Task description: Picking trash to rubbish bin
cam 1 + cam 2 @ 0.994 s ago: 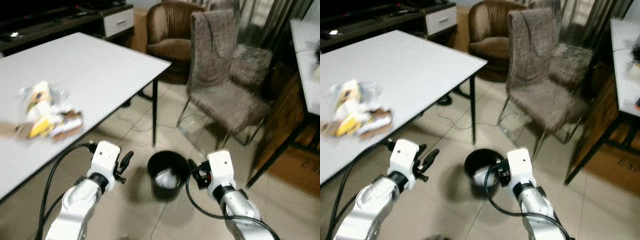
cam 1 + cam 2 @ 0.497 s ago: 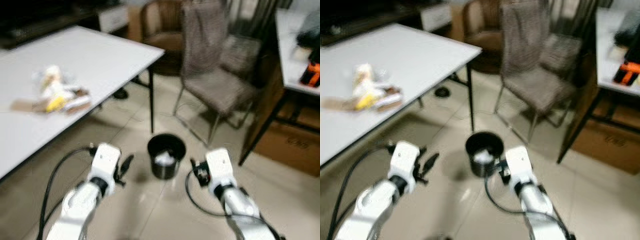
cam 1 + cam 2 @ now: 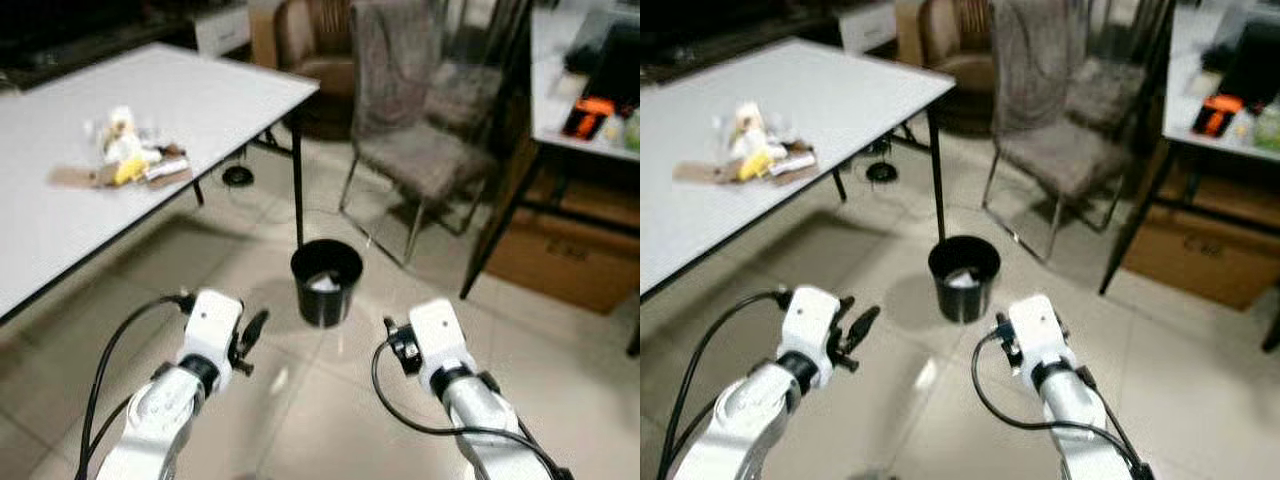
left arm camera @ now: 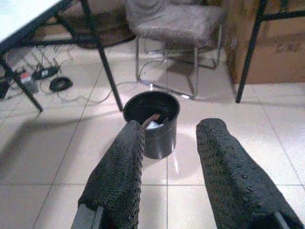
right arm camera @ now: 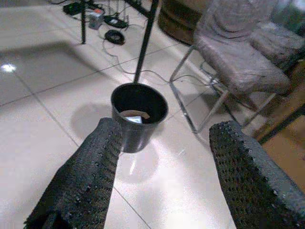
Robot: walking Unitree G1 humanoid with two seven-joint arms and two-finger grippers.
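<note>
From the head cameras, a black rubbish bin (image 3: pixel 326 283) stood on the pale tiled floor (image 3: pixel 300 400) just in front of the corner leg of a white table (image 3: pixel 200 90), with some whitish trash (image 3: pixel 322 283) lying inside it. More trash, a heap of wrappers (image 3: pixel 130 158), lay on the table top, well apart from the bin. Both silver arms were held low in front, the left gripper (image 3: pixel 250 335) and the right gripper (image 3: pixel 392 345) on either side of the bin and nearer the camera, neither touching anything. A grey upholstered chair (image 3: pixel 415 130) stood behind the bin, a brown armchair (image 3: pixel 305 45) farther back, and a cardboard box (image 3: pixel 555 255) sat under a second table at the right. In the left wrist view, the two black fingers (image 4: pixel 121 176) were spread apart and empty, the bin (image 4: pixel 151 121) between and beyond them with scraps inside. In the right wrist view, the fingers (image 5: pixel 86 176) were likewise parted with nothing between them, the bin (image 5: pixel 138 114) ahead on the floor.
</note>
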